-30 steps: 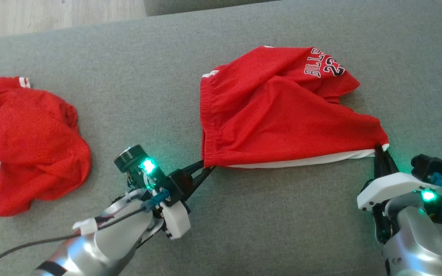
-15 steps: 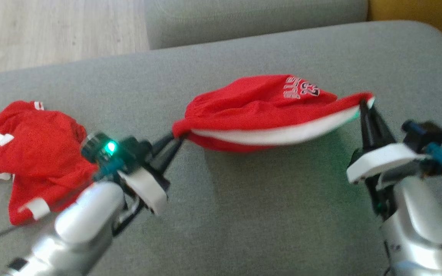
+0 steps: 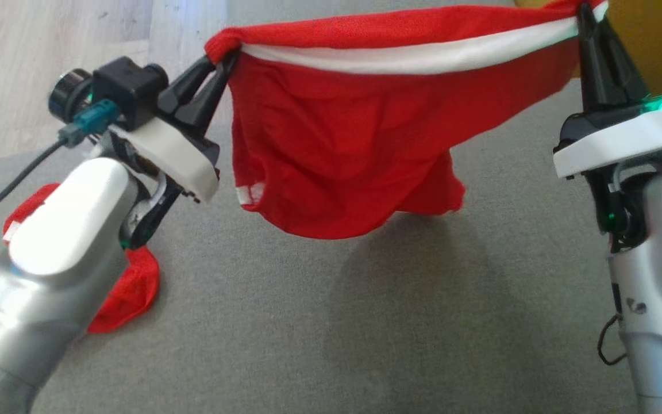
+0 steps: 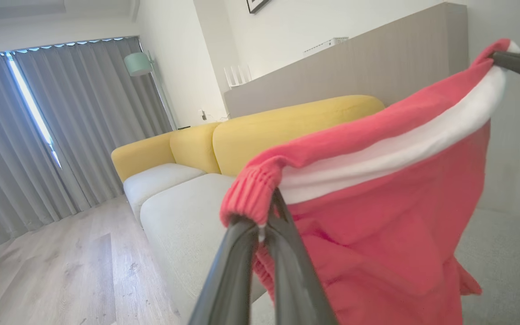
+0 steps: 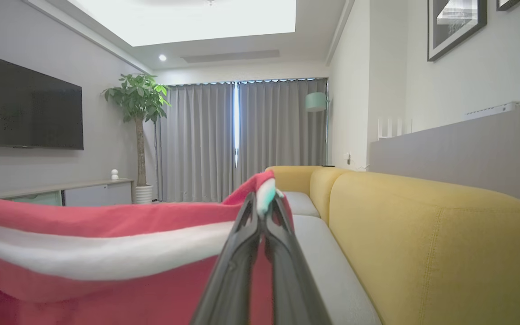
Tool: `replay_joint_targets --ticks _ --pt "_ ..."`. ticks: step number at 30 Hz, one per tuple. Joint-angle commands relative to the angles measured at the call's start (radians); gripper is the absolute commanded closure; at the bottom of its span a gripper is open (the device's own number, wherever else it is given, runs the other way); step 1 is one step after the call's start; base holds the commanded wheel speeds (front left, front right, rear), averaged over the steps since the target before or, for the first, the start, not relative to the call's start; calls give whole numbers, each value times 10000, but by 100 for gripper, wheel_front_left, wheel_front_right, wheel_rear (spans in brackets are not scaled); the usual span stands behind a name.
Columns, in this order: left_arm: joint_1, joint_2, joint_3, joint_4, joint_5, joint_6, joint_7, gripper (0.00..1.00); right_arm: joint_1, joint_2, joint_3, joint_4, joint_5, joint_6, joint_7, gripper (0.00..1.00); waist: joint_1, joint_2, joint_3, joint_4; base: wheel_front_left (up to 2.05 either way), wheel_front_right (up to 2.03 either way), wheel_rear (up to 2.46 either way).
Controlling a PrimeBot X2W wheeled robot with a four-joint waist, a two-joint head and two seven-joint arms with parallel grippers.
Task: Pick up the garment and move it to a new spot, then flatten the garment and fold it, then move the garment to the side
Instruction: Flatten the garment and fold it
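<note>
The garment [image 3: 342,144] is a pair of red shorts with a white side stripe, hanging in the air above the grey cushion [image 3: 308,333]. My left gripper [image 3: 224,54] is shut on its waistband corner at the upper left. At the upper right, my right gripper [image 3: 584,12] is shut on the hem corner. The white stripe stretches taut between them and the cloth droops below, its lowest fold near the cushion. In the left wrist view the ribbed waistband [image 4: 251,194] bunches over my fingertips. The right wrist view has the hem corner [image 5: 264,192] pinched between my fingers.
A second red garment [image 3: 130,287] lies crumpled on the cushion at the left, partly hidden by my left forearm. Pale wood floor [image 3: 49,69] lies beyond the cushion's far left edge. A yellow sofa back [image 5: 422,234] rises on the right.
Both grippers have risen, lifting the shorts from sagging near the cushion to hanging stretched between them. The head camera has tilted, so the whole scene has shifted.
</note>
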Motion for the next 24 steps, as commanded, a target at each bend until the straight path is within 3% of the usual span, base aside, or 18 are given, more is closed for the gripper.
replay_joint_targets --ticks 1,16,19,24 --pt "-611 495 594 -323 -89 115 55 100 -379 -27 147 -440 -12 -9 71 100 1 0 -80 -18 0 0 0" --pt "803 1976 1156 -4105 -1060 1258 1407 100 1161 126 -721 -3180 -507 -9 1436 100 1 0 141 -115 0 0 0" --pt "616 2043 1157 -4171 -1065 1337 1708 100 874 146 -752 -3072 -540 -9 1842 100 1 0 523 -174 0 0 0" --pt "-747 1673 1204 -3233 -984 978 2056 100 -939 -224 -508 -1879 -570 -9 2057 100 1 0 2093 -260 0 0 0"
